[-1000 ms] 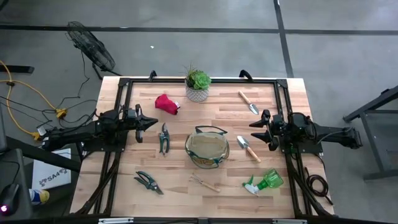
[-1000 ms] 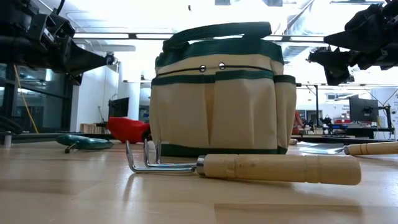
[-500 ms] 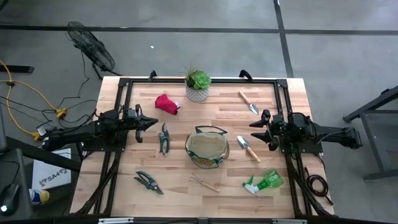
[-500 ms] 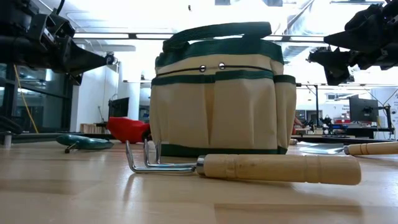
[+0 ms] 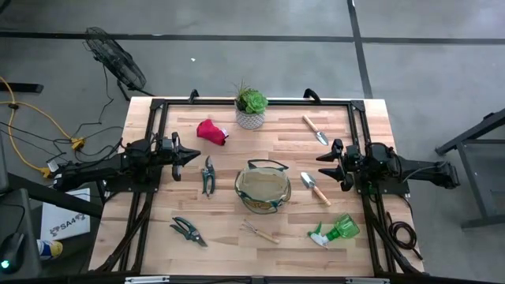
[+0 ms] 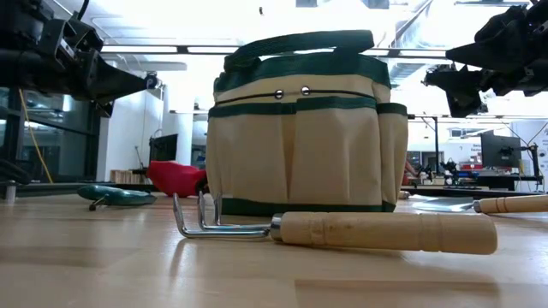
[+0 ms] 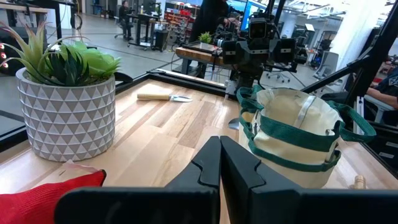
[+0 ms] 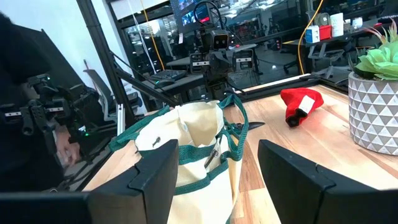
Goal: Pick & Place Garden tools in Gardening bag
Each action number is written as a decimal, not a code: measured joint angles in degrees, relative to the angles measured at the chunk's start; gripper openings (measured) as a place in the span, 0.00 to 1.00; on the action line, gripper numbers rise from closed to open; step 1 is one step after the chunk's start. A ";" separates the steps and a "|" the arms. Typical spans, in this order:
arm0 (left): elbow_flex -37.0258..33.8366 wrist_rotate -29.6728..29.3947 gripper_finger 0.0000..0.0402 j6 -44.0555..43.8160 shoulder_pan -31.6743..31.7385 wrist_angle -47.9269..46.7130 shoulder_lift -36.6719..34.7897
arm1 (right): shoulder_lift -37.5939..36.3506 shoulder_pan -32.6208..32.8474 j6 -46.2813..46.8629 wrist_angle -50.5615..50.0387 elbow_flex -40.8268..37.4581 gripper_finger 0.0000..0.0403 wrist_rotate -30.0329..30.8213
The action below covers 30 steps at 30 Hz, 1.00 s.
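In the low view, the round tan fabric gardening bag with green bands and dark loop handles [image 6: 301, 124] hides most of the table behind it. Most of the red glove [image 6: 175, 177] shows at its left edge, and a wooden trowel handle [image 6: 512, 204] is cut off at the right border. The wooden-handled hand rake [image 6: 342, 229] lies flat in front of the bag, long axis across the picture, tines to the left.

From above, you see the bag [image 5: 263, 189] upright at the table centre, mouth open upward. One wooden-handled metal trowel [image 5: 316, 188] lies just right of it, blade toward the far-left; a second [image 5: 315, 129] lies near the far edge. The green spray bottle [image 5: 336, 230] lies on its side near the front right.

The left gripper [image 5: 194, 156] hovers left of the bag, fingers [image 7: 219, 168] pressed together, holding nothing. The right gripper [image 5: 322, 165] hovers right of it, fingers [image 8: 155, 167] partly open, empty.

The table [image 5: 229, 154] is pale butcher-block wood on a grey concrete floor.
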 joint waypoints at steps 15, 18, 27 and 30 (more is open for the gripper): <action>0.00 -0.01 0.00 0.01 0.00 0.00 -0.01 | 0.00 0.02 -8.94 0.07 0.01 0.53 2.41; 0.00 0.00 0.00 0.02 0.02 0.00 -0.02 | 0.01 0.02 -17.34 0.74 0.01 0.53 5.52; 0.00 -0.02 0.00 0.00 0.00 0.00 -0.02 | -0.01 0.03 -19.90 1.31 0.01 0.53 8.32; 0.00 -0.02 0.00 0.00 0.02 -0.02 -0.02 | -0.01 0.07 -13.20 1.49 0.01 0.53 6.10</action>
